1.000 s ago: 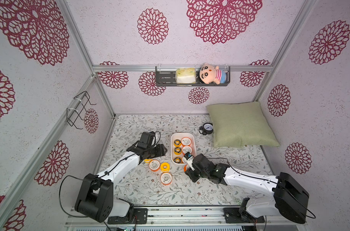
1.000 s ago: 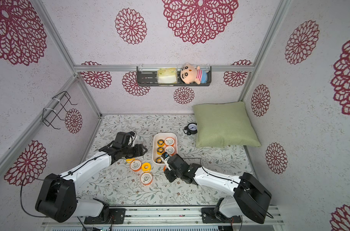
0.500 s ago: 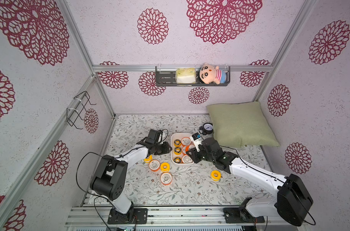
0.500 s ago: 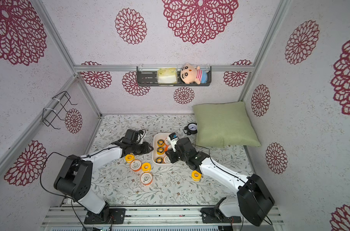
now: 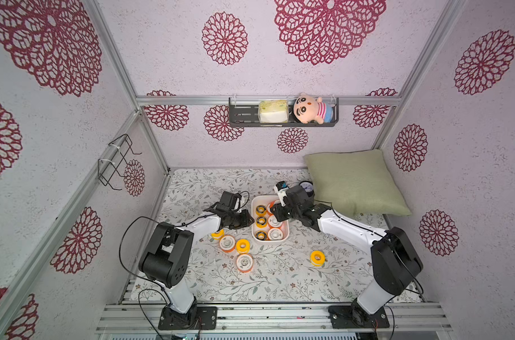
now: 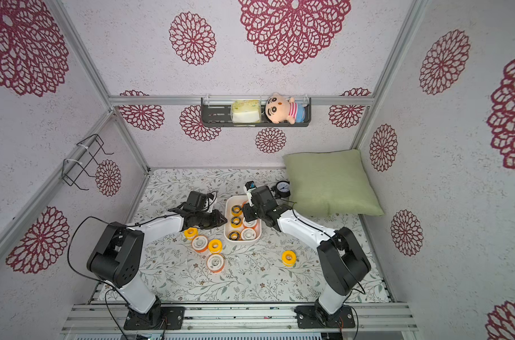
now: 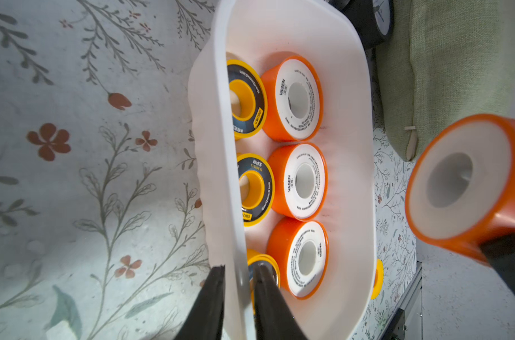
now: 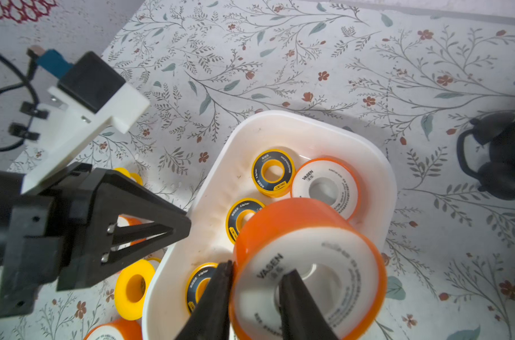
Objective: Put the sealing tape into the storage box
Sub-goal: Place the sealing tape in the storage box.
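The white storage box (image 5: 280, 240) (image 6: 254, 240) holds several sealing tape spools, yellow-black and white-faced orange ones. My left gripper (image 5: 249, 219) (image 7: 238, 268) is shut on the box's left wall (image 7: 218, 147), with one finger inside and one outside. My right gripper (image 5: 275, 210) (image 8: 257, 269) is shut on a white-faced orange spool (image 8: 324, 235) (image 7: 462, 182). One finger goes through its hole, and it hangs over the box's far end. Several loose spools (image 5: 242, 245) lie left of and in front of the box. A yellow one (image 5: 317, 257) lies alone to the right.
A black alarm clock (image 5: 306, 187) stands just behind the right wrist, next to a green pillow (image 5: 353, 182). A dark shelf (image 5: 244, 116) on the back wall carries a plush doll. A wire rack (image 5: 115, 162) hangs on the left wall.
My right arm carried the orange spool from the table in front of the box to above its far end. My left gripper moved onto the box's left wall and closed on it.
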Robot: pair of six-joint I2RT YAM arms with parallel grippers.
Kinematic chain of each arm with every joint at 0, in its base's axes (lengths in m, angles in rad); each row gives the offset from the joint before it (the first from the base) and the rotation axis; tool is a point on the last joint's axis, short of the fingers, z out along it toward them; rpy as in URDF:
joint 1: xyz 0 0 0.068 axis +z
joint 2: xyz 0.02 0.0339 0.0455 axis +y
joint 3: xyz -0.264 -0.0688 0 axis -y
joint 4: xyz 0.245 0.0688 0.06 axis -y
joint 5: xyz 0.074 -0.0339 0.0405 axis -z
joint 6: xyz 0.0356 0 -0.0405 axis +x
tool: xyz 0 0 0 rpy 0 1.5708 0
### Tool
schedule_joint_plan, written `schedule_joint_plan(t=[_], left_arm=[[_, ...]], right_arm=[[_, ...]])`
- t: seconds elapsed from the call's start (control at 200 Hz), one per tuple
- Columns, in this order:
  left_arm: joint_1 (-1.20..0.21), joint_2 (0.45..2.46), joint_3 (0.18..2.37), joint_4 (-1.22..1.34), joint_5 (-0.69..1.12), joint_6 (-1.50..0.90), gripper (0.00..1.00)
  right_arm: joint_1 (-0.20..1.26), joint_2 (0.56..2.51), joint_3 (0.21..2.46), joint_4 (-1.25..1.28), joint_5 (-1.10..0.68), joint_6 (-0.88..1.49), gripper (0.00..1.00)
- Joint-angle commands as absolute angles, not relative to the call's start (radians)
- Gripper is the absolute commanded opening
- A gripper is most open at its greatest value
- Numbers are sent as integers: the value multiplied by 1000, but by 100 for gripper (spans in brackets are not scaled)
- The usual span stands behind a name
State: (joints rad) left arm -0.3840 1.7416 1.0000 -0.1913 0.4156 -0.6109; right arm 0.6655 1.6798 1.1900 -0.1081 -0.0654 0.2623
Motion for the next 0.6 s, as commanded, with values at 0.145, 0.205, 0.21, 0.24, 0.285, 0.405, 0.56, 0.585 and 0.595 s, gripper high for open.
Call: schedule_joint_plan(t=[0.145,0.205,0.21,0.24,0.285,0.405,0.56,0.585,0.595], left_arm=[[-389,1759,1026,-163,428,-614,16],[-389,1761,1026,-161,428,-614,15],[-388,1762,1026,-160,429,-613,15],[-389,1763,1028,-159,431,-612,15],[-388,1767,1031,-160,433,-615,15],[-388,1771,1035,-158,437,-616,14],[-388,1770,1035,-164,435,-614,14],[-388,1769,1037,-166,432,-615,14],[-388,1767,1037,-167,431,-613,14]], right_arm=[[661,1762,1317,-190,28,261,30],[661,1785,1344,-209,45,262,30],[661,1789,1348,-211,47,262,30],[661,1802,1362,-221,53,261,30],[661,1824,1385,-239,60,260,30],[661,1875,1439,-285,92,256,30],[661,1919,1488,-323,101,245,30],[661,1926,1497,-331,102,242,30],[662,1929,1502,-336,103,241,30]])
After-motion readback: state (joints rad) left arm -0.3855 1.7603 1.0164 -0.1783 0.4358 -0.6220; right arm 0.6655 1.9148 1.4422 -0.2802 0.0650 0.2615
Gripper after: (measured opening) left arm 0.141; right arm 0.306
